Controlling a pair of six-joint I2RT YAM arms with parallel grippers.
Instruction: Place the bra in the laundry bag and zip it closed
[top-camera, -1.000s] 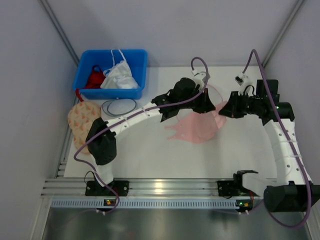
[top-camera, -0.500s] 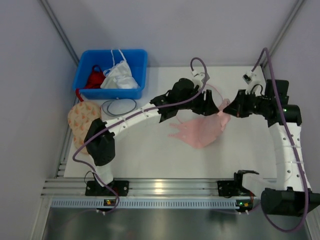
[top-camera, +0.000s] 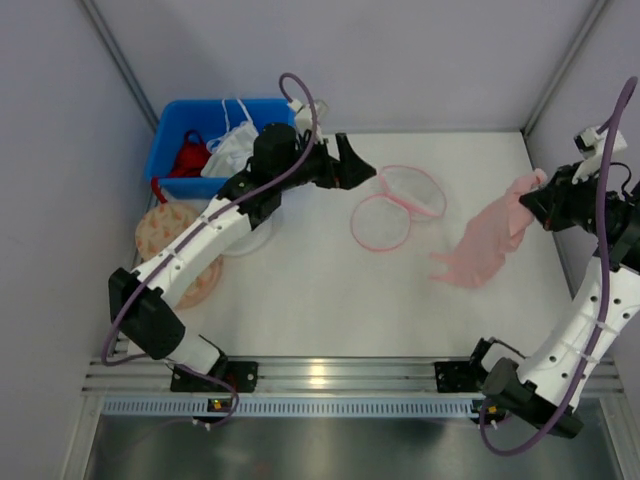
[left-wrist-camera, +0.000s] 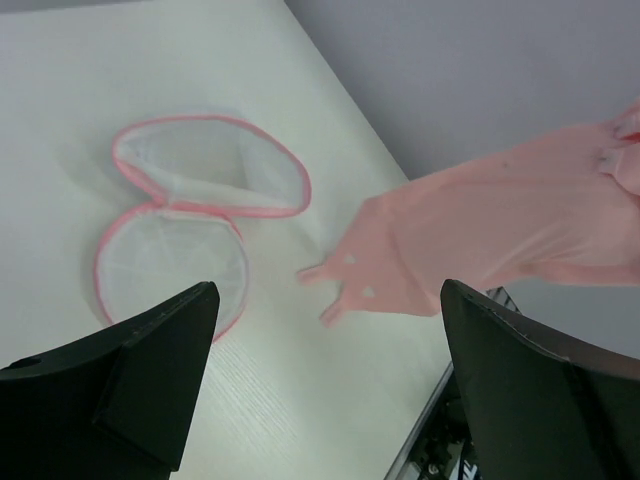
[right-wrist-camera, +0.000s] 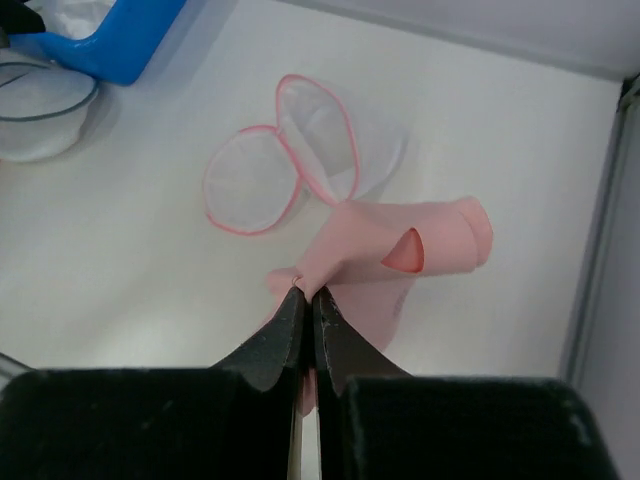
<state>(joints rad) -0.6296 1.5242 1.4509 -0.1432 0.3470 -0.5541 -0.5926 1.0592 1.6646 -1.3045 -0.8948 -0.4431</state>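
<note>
- Right wrist view: the right gripper (right-wrist-camera: 305, 292) is seen pinched together on a fold of the bra (right-wrist-camera: 400, 235).
- The bra, pale salmon-pink, is held above the table (top-camera: 300, 300) at its right side and is drawn out long below the grip, its strap ends lowest.
- The left gripper (top-camera: 362, 170) is spread wide, with nothing held between its fingers, high above the table.
- The laundry bag is laid unzipped on the table between the two grippers, its two pink-rimmed mesh discs joined at one edge, apart from the bra.
</note>
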